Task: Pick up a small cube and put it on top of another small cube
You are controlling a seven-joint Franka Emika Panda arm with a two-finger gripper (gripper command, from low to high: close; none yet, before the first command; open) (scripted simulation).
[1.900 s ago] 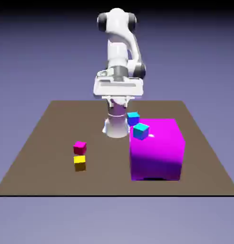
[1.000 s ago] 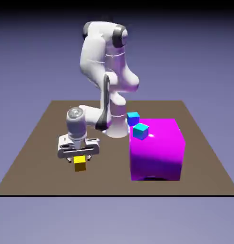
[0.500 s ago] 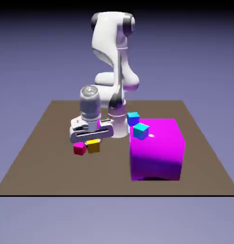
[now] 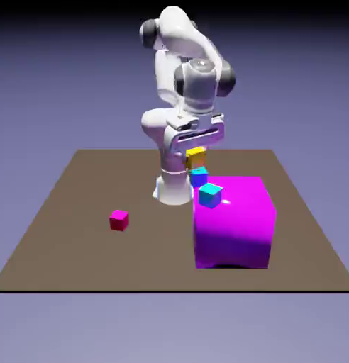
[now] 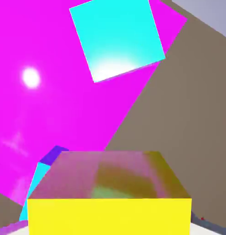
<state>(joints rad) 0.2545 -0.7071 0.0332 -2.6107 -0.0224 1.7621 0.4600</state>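
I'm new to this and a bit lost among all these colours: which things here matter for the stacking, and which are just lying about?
Part of the job:
- yellow cube, in the hand
- blue cube

Just there:
- magenta-pink cube
- cyan cube
- big magenta block

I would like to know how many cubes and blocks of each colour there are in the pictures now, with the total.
Yellow cube: 1
Blue cube: 1
Cyan cube: 1
Magenta-pink small cube: 1
Large magenta block: 1
Total: 5
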